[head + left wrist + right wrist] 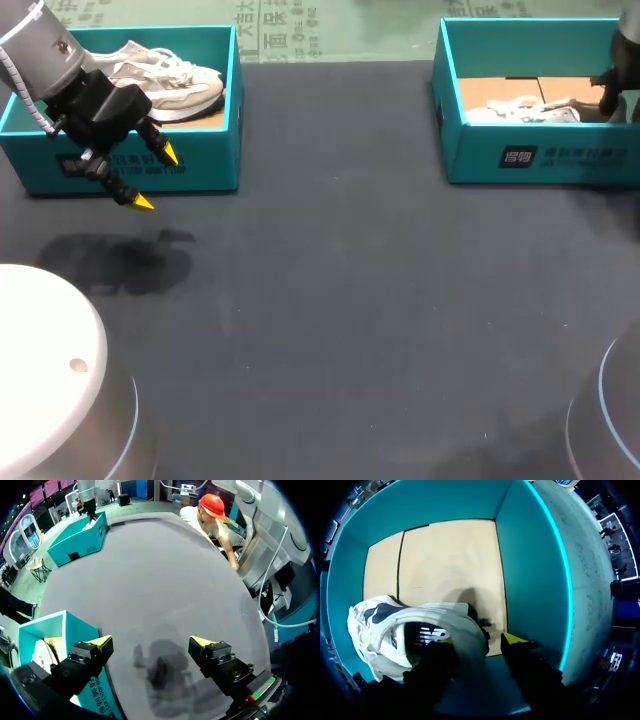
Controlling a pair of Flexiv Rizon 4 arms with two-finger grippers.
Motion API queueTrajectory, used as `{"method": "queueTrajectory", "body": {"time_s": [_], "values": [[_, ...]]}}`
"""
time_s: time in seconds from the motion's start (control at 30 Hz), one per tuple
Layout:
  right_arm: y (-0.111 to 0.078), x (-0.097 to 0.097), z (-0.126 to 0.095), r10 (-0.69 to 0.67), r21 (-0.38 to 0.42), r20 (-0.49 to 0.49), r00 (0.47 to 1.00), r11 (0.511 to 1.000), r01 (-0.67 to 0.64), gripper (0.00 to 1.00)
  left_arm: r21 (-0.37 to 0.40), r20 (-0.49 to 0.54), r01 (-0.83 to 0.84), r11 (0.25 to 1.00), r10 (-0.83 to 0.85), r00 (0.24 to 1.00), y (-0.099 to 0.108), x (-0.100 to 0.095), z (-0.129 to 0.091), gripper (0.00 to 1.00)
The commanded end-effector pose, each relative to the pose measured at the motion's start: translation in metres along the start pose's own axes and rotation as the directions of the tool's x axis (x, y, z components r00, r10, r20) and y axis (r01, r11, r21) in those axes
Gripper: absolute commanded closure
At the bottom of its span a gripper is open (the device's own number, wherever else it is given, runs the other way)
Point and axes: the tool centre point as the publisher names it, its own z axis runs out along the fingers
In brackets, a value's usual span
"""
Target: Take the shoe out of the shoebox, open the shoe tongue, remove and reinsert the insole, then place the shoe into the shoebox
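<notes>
Right tool (480, 639), one tip behind shoe (380, 625) heel

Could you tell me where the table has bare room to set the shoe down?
The table between the left shoebox and right shoebox is bare, as is the stretch in front of both. Crowded: inside the right shoebox, where the shoe and the right pincer sit, and by the left shoebox's front wall, under the left pincer.

Left gripper (157, 179) hovering, fingers (102, 641) spread wide; right gripper (481, 640) pointing down, fingers parted.
</notes>
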Motion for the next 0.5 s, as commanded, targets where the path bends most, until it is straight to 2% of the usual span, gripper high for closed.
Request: {"method": "queueTrajectory", "body": {"time_s": [0.03,0.13,0.3,0.5], "values": [[-0.005,-0.001,-0.013,0.002,-0.014,0.011,1.000,1.000,-0.002,0.25,-0.003,0.000,0.000,1.000,0.000,1.000,0.000,0.000,0.000,0.00],[-0.003,-0.002,-0.022,0.004,-0.026,0.020,1.000,1.000,-0.003,0.20,-0.003,0.000,0.000,1.000,0.000,1.000,0.000,0.000,0.000,0.00],[-0.001,-0.002,-0.037,0.003,-0.042,0.032,0.999,0.999,-0.001,0.00,-0.003,0.000,0.000,1.000,0.000,1.000,0.000,0.000,0.000,0.00],[0.000,0.000,-0.060,0.002,-0.053,0.029,1.000,0.999,-0.001,0.00,-0.003,0.000,0.000,1.000,0.000,1.000,0.000,0.000,0.000,0.00]]}}
